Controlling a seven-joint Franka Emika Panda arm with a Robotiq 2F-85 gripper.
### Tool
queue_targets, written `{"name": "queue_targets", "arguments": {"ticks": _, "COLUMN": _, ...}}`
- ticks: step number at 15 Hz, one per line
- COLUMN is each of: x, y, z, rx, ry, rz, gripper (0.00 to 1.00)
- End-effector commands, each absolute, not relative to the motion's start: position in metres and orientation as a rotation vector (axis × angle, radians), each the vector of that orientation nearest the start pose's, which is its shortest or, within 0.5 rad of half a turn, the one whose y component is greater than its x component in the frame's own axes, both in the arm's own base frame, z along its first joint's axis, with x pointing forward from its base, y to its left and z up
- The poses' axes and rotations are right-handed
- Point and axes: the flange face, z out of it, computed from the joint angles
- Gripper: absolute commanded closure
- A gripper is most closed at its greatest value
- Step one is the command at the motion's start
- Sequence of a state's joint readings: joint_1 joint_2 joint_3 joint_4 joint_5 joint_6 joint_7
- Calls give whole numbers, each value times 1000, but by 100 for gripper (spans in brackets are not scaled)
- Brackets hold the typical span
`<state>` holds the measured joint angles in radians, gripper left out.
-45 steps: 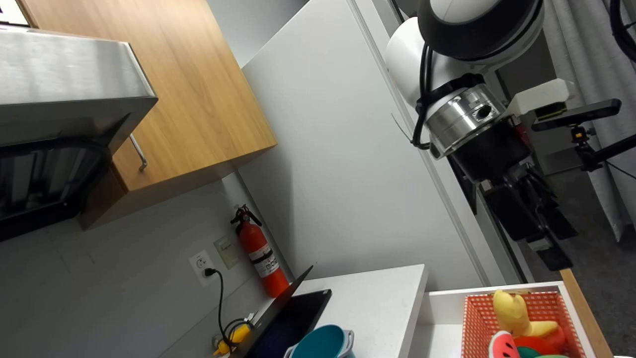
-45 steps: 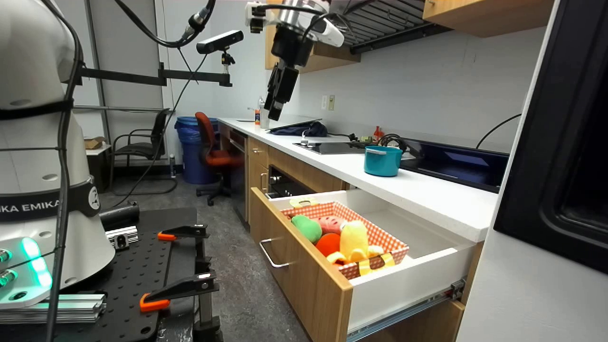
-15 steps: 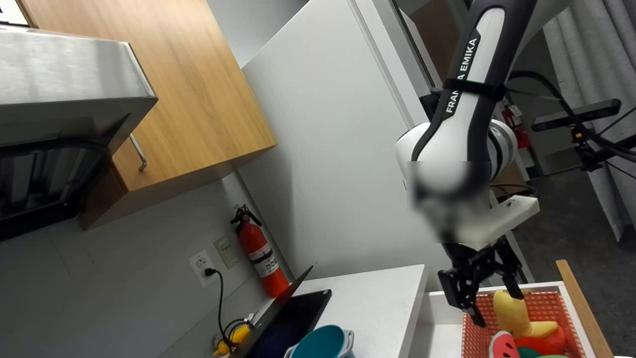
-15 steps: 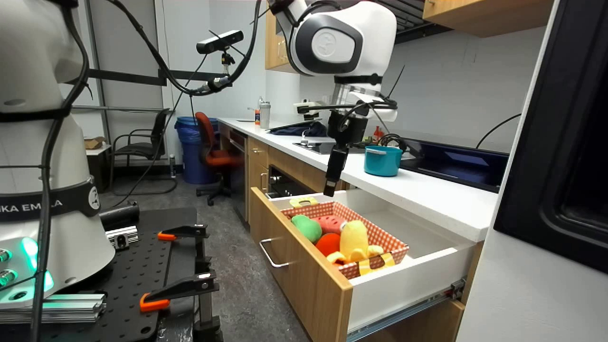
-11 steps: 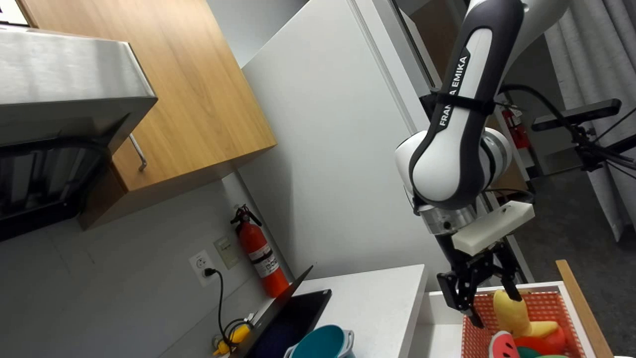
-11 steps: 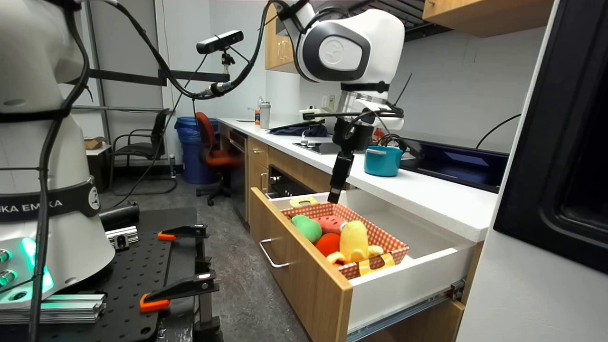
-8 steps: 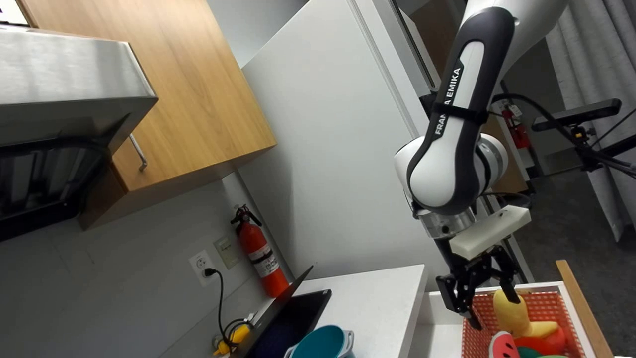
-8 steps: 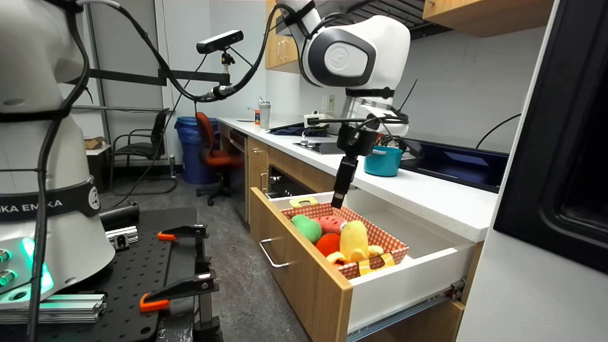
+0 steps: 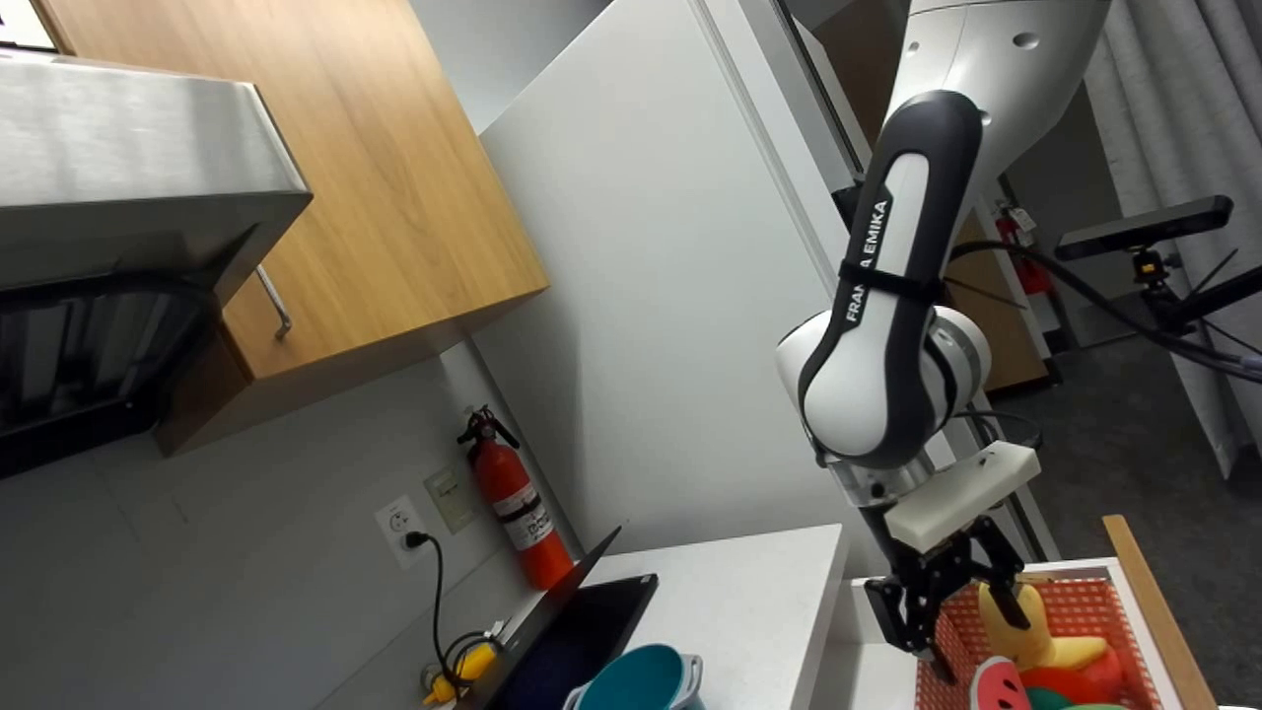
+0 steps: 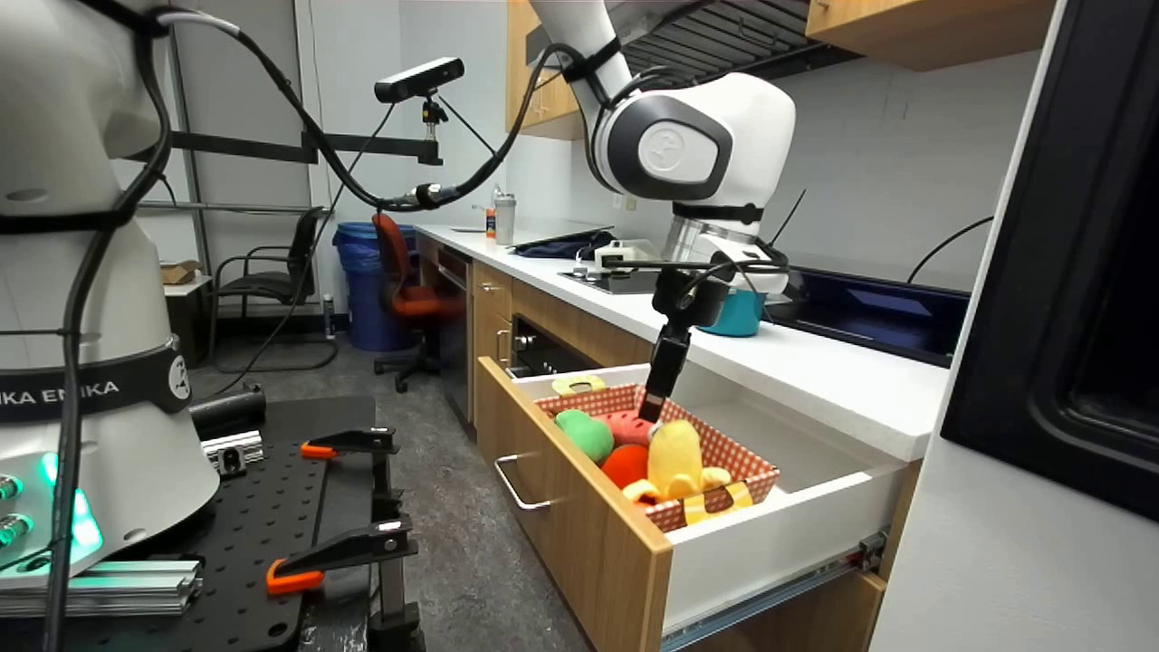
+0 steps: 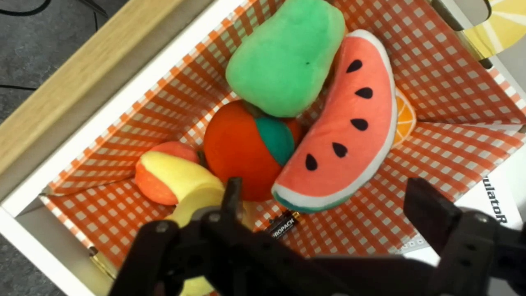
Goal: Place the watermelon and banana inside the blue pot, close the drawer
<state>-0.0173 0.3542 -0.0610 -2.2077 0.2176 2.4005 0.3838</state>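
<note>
Two parted fingers (image 11: 429, 213), seemingly just above the watermelon (image 11: 345, 123).

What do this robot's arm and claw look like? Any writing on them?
The arm is smooth, rounded and white, with dark panels, black straps and black cables. A dark strip carries white lettering, apparently FRANKA EMIKA, partly covered by one strap. A silvery collar leads to the gripper: black, angular, with two jointed fingers and visible screws. A cream box sits near it.

Wrist vw: banana (image 11: 181, 174) ptly behind gripper (image 11: 324, 191); ext.: pot (image 10: 742, 319) ptly behind arm (image 10: 711, 136)
</note>
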Motion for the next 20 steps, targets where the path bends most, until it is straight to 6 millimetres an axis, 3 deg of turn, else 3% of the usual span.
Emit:
{"name": "queue_targets", "arguments": {"ticks": 1, "x": 547, "y": -38, "z": 189, "rx": -2876, "ry": 983, "rz": 298, "gripper": 0}}
{"name": "queue_targets", "arguments": {"ticks": 7, "x": 547, "y": -29, "z": 162, "rx": -2901, "ry": 961, "rz": 374, "gripper": 0}}
{"name": "queue_targets", "arguments": {"ticks": 9, "x": 546, "y": -28, "z": 157, "rx": -2907, "ry": 955, "rz": 389, "gripper": 26}}
{"name": "queue_targets", "arguments": {"ticks": 13, "x": 548, "y": -32, "z": 158, "rx": -2904, "ry": 952, "rz": 385, "gripper": 58}}
{"name": "queue_targets", "arguments": {"ticks": 18, "x": 550, "y": -33, "z": 162, "rx": -2914, "ry": 943, "rz": 370, "gripper": 93}}
{"name": "queue_targets", "arguments": {"ticks": 20, "x": 550, "y": -33, "z": 164, "rx": -2922, "ry": 943, "rz": 364, "gripper": 100}}
